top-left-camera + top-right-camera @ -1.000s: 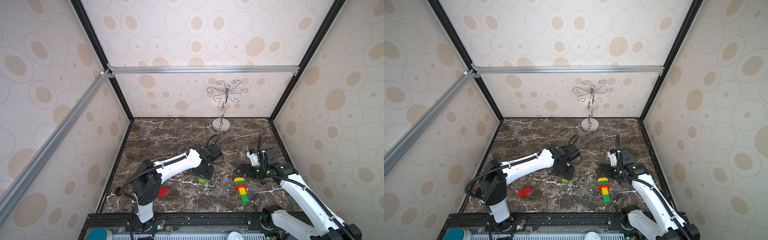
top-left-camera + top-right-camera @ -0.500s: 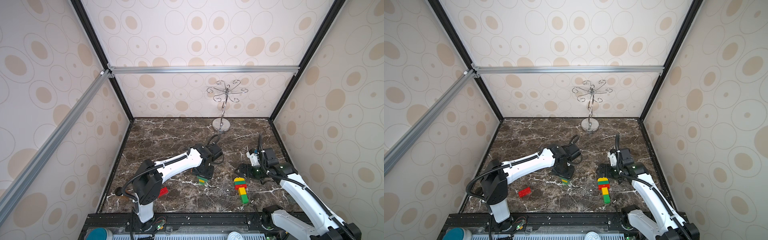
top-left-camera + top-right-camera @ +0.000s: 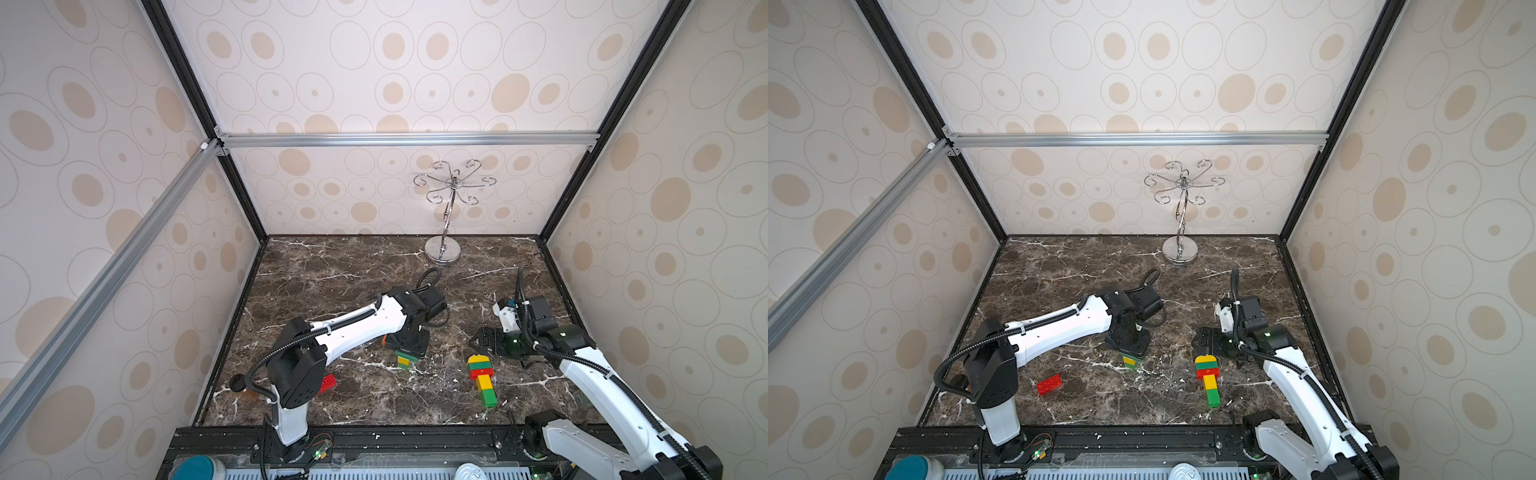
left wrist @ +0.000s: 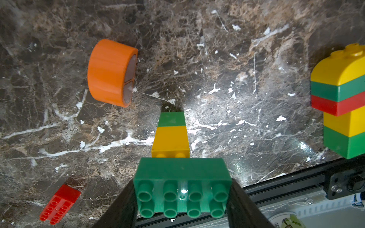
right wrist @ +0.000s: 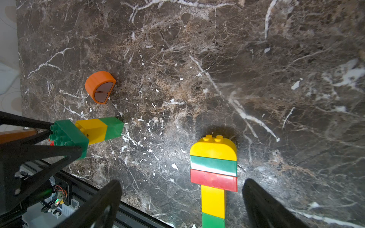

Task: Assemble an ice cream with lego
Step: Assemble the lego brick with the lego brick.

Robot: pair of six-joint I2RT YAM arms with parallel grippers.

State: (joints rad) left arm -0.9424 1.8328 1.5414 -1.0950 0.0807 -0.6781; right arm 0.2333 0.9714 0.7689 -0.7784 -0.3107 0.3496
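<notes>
My left gripper (image 4: 181, 197) is shut on a green oblong lego brick (image 4: 181, 187), studs towards the camera. The brick rests against the studded top of a small yellow-on-green stack (image 4: 170, 142) standing on the marble (image 3: 403, 360). An orange domed piece (image 4: 110, 72) lies beside it, and a red brick (image 3: 1049, 384) lies further off. A finished lego ice cream (image 5: 214, 165), yellow dome over green, red, yellow and green, lies flat on the table in both top views (image 3: 482, 376). My right gripper (image 5: 181, 182) hovers open over its stem, touching nothing.
A silver hooked stand (image 3: 443, 249) stands at the back of the marble table (image 3: 332, 270). Patterned walls enclose three sides. A black rail (image 3: 415, 432) runs along the front edge, close to both stacks.
</notes>
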